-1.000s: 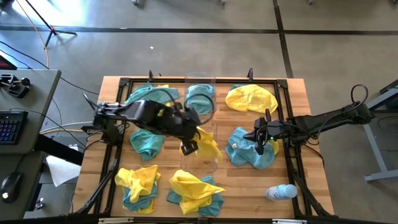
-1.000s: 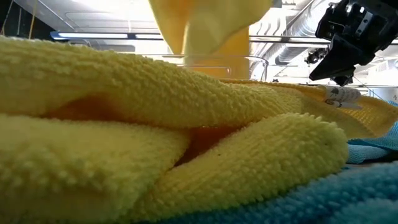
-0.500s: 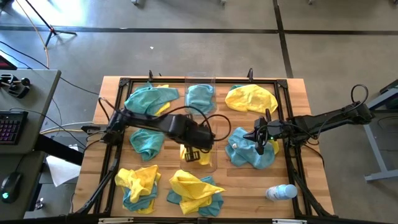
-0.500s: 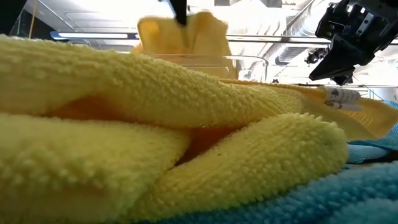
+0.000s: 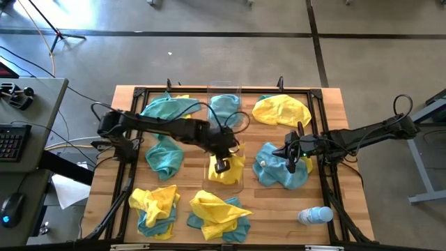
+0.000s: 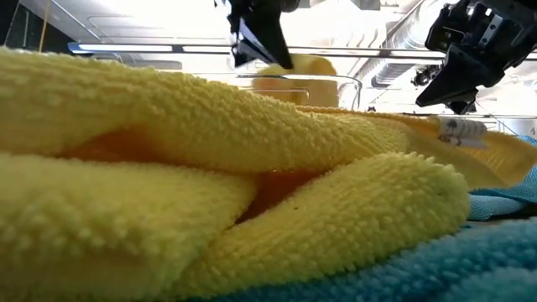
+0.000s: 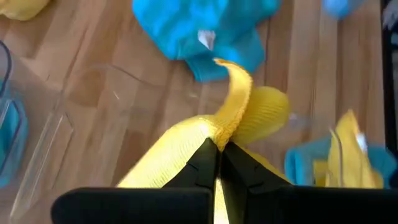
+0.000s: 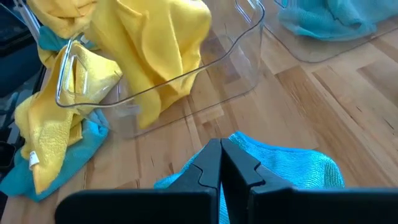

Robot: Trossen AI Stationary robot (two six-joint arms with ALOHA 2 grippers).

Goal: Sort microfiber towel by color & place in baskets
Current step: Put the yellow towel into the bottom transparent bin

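A: Two clear bins sit mid-table. My left gripper [image 5: 221, 166] is over the near bin [image 5: 224, 183], fingers pinched together on a yellow towel [image 5: 230, 170] that hangs down into it.

B: Texture?

A: Looped microfiber, rumpled into soft folds. The left wrist view shows the yellow towel draped to both sides of the closed fingertips [image 7: 209, 160], with wood planks underneath. The bin walls are glassy, with rounded corners and a curled rim.

B: Far bin?

A: The far bin [image 5: 224, 93] holds a teal towel [image 5: 224, 109]. From above I count more cloths loose on the table [image 5: 333, 99]: teal at far left [image 5: 167, 107], yellow at far right [image 5: 281, 110], mixed heaps along the near edge [image 5: 217, 213].

B: Right arm?

A: My right gripper [image 5: 292, 165] is over a teal towel [image 5: 279, 167] right of the bins, fingers together. Whether they pinch cloth, I cannot tell. Its wrist view looks through the near bin's wall at the hanging yellow, which the top view cannot give.

B: Low view?

A: Mostly blocked by a yellow towel [image 6: 210, 193] lying close to the lens, nap clearly visible. Both grippers show dark above it.

B: Anything else?

A: A clear plastic bottle [image 5: 315, 215] lies on its side at the near right.
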